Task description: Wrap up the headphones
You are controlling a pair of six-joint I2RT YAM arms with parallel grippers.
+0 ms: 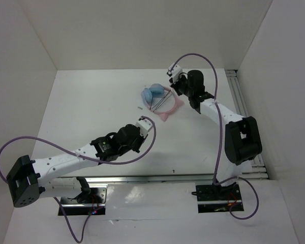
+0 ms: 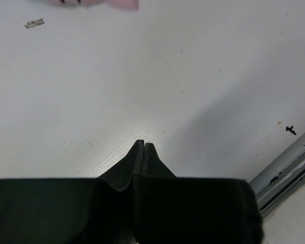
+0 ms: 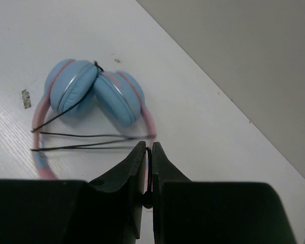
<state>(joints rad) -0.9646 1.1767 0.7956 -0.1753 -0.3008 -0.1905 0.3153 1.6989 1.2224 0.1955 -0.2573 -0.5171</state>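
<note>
The headphones (image 1: 155,96) lie at the back middle of the table, with light blue ear cups (image 3: 71,87) folded together and a pink headband (image 3: 40,157). The thin black cord (image 3: 86,141) runs in several strands across the headband. My right gripper (image 3: 148,147) is just right of the headphones, shut on the end of the cord; its plug sits between the jaws. It also shows in the top view (image 1: 173,89). My left gripper (image 2: 144,145) is shut and empty, over bare table in front of the headphones (image 2: 99,2). In the top view it (image 1: 148,122) is near the headband's pink ear.
A small grey scrap (image 2: 34,23) lies on the table left of the headphones (image 1: 140,108). A metal rail (image 1: 241,101) runs along the table's front edge and shows in the left wrist view (image 2: 290,168). White walls enclose the table.
</note>
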